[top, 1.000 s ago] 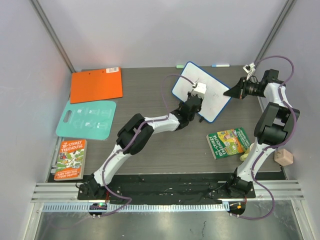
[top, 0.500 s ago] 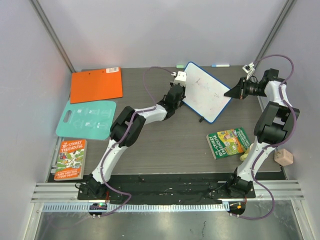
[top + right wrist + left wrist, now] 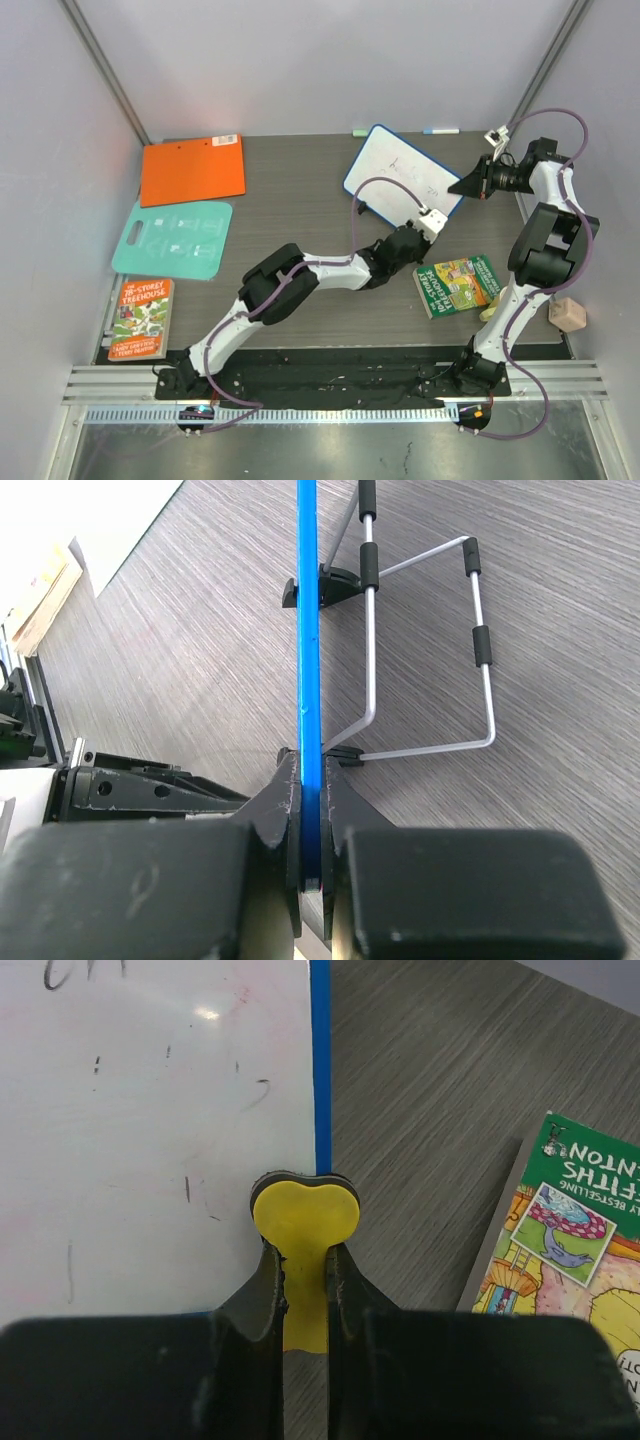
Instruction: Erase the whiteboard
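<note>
The whiteboard (image 3: 400, 180) with a blue frame stands tilted at the back middle, with faint dark marks on it. In the left wrist view the whiteboard (image 3: 150, 1110) fills the left, with small strokes left on it. My left gripper (image 3: 428, 222) is at the board's lower right edge, shut on a yellow heart-shaped eraser (image 3: 305, 1215) that rests on the blue frame. My right gripper (image 3: 472, 184) is shut on the board's right edge. In the right wrist view the blue frame (image 3: 308, 660) sits edge-on between the jaws of my right gripper (image 3: 310, 770), with the wire stand (image 3: 430, 650) behind.
An orange clipboard (image 3: 193, 170), a teal board (image 3: 173, 240) and a Treehouse book (image 3: 140, 318) lie at the left. A green book (image 3: 458, 285) lies right of my left gripper, also in the left wrist view (image 3: 570, 1230). Markers (image 3: 440, 130) lie at the back edge. A beige block (image 3: 567, 315) sits far right.
My left gripper swept with the eraser from the board's middle to its upper left corner, then down to the lower right edge. The right gripper has kept its hold.
</note>
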You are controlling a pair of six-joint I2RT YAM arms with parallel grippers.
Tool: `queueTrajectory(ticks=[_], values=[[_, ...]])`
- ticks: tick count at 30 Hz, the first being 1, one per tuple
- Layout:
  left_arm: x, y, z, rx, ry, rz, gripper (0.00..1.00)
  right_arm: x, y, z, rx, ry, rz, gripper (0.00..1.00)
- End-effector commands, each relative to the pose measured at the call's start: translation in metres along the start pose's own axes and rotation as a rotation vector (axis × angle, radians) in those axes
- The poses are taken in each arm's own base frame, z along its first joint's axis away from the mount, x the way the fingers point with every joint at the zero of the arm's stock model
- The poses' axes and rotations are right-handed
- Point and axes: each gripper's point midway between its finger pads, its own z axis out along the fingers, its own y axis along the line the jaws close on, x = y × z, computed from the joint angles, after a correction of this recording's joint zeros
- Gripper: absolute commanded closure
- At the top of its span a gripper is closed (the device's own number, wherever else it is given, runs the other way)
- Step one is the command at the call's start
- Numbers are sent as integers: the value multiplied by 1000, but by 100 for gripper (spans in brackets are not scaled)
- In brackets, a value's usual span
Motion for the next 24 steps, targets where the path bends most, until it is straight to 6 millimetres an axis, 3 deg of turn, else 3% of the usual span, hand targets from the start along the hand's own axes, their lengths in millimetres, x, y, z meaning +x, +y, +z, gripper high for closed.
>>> queueTrajectory(ticks=[1, 3, 10, 14, 20, 24], values=[[-25, 29, 7, -74, -51, -14, 100, 56, -7, 22, 11, 186, 30, 99], [-28, 41, 8, -130, -61, -2, 100, 55, -7, 22, 10, 184, 27, 99], [-56, 115, 12, -293, -142, -50, 100, 56, -7, 22, 11, 187, 30, 99], [-81, 173, 18, -383, -180, -88, 100, 57, -7, 22, 11, 192, 34, 99], [-87, 247, 23, -462, -176, -135, 100, 56, -7, 21, 5, 202, 33, 99], [-90, 252, 36, -380, -134, -85, 100, 56, -6, 21, -12, 212, 32, 99]])
